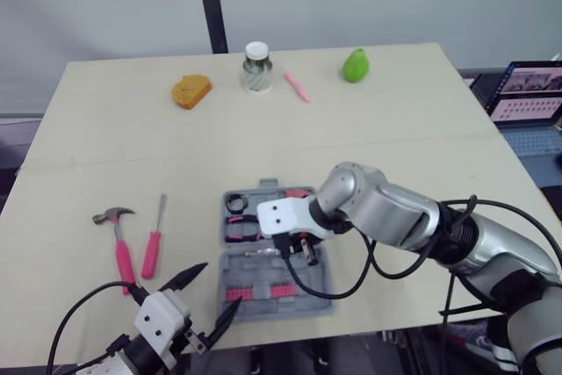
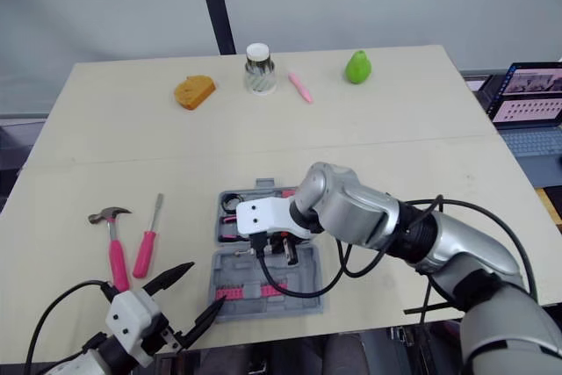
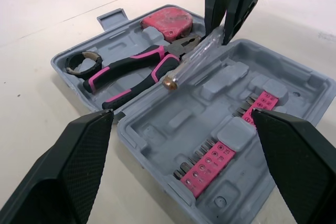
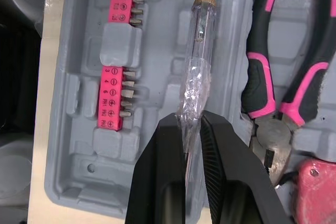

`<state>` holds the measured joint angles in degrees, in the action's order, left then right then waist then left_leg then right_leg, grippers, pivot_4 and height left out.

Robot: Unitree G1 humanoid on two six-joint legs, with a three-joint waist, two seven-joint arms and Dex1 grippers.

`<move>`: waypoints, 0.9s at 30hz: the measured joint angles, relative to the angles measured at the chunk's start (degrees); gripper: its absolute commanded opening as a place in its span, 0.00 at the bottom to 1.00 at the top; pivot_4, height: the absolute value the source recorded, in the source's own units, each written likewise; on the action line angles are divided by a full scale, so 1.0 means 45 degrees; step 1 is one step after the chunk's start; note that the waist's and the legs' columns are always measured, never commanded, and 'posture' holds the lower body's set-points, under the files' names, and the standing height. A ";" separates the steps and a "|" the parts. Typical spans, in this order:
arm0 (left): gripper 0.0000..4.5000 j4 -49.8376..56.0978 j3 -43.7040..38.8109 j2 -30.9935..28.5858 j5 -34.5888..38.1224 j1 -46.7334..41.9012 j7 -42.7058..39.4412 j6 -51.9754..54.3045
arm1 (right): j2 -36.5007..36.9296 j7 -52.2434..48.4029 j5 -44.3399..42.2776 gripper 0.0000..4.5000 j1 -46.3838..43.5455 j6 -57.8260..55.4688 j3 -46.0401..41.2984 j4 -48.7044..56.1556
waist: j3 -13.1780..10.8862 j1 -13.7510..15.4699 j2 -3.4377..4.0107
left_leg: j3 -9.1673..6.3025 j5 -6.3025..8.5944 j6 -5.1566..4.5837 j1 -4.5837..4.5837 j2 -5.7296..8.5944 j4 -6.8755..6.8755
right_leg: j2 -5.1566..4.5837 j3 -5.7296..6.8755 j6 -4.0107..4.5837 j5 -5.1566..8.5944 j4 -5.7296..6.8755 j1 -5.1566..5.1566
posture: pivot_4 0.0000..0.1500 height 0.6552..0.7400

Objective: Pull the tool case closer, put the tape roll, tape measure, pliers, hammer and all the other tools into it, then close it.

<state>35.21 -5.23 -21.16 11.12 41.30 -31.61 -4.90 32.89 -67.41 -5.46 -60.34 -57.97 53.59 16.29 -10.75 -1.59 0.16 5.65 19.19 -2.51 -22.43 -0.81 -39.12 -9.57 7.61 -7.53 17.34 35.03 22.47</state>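
Observation:
The grey tool case (image 1: 307, 305) lies open near the table's front edge. Its far half holds the tape roll (image 3: 82, 61), the pink-and-black pliers (image 3: 131, 69) and the red tape measure (image 3: 167, 22). My right gripper (image 4: 191, 124) is shut on the shaft of a clear-handled screwdriver (image 4: 198, 66), held low over the case's middle beside the pliers. My left gripper (image 1: 219, 284) stands open at the case's front left corner, with nothing between its fingers. The hammer (image 1: 125, 261) and a pink-handled screwdriver (image 1: 154, 248) lie on the table left of the case.
Pink bit holders (image 4: 113, 98) sit in the case's near half. Along the table's far edge are an orange sponge (image 1: 190, 90), a white-lidded jar (image 1: 256, 68), a pink pen (image 1: 297, 87) and a green pear (image 1: 355, 65). A laptop (image 1: 527, 94) stands beyond the table's right side.

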 measured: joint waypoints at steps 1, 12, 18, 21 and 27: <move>1.00 0.0009 -0.0003 -0.0001 0.0088 0.0001 -0.0049 -0.0001 | -0.0041 0.0031 0.0051 0.01 0.0054 0.0052 0.0016 -0.0125 | 0.0000 -0.0009 0.0000 | 0.0000 0.0001 0.0000 0.0000 0.0000 0.0000 | 0.0000 0.0000 0.0000 0.0000 -0.0001 0.0000 | 1.00 1.00; 1.00 -0.0048 -0.0279 0.0267 0.0405 0.0544 0.0053 -0.0425 | -0.0817 0.0159 0.0523 0.01 0.0210 0.0348 0.0059 -0.0731 | 0.0000 -0.0024 0.0000 | 0.0001 0.0009 0.0002 0.0000 -0.0005 0.0000 | 0.0007 0.0000 0.0001 0.0000 -0.0008 0.0003 | 1.00 1.00; 1.00 -0.0096 -0.0327 0.0375 0.0406 0.0593 0.0078 -0.0570 | -0.1042 0.0145 0.0630 0.01 0.0209 0.0350 0.0212 -0.0777 | 0.0000 -0.0019 0.0000 | 0.0001 0.0011 0.0003 0.0000 -0.0005 0.0000 | 0.0003 -0.0001 0.0001 0.0000 -0.0010 0.0004 | 1.00 1.00; 1.00 -0.0262 -0.0351 0.0463 0.0420 0.0606 0.0083 -0.0637 | -0.1161 0.0153 0.0758 0.01 0.0210 0.0366 0.0429 -0.0960 | 0.0000 -0.0023 0.0000 | 0.0002 0.0011 0.0005 0.0000 -0.0005 0.0000 | 0.0004 -0.0001 0.0002 0.0001 -0.0011 0.0009 | 1.00 1.00; 1.00 -0.0505 -0.0386 0.0518 0.0428 0.0799 0.0087 -0.0784 | -0.1337 0.0157 0.0991 0.01 0.0228 0.0411 0.0503 -0.1233 | 0.0000 -0.0024 0.0000 | 0.0001 0.0015 0.0008 -0.0001 -0.0005 0.0000 | 0.0004 -0.0001 0.0004 0.0002 -0.0013 0.0011 | 1.00 1.00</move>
<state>32.94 -6.96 -18.83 13.04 44.90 -31.22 -8.42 26.88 -66.70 -1.00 -59.31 -56.12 55.86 10.74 -10.75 -1.70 0.16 5.66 19.26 -2.47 -22.43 -0.84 -39.12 -9.55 7.61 -7.51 17.35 34.97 22.52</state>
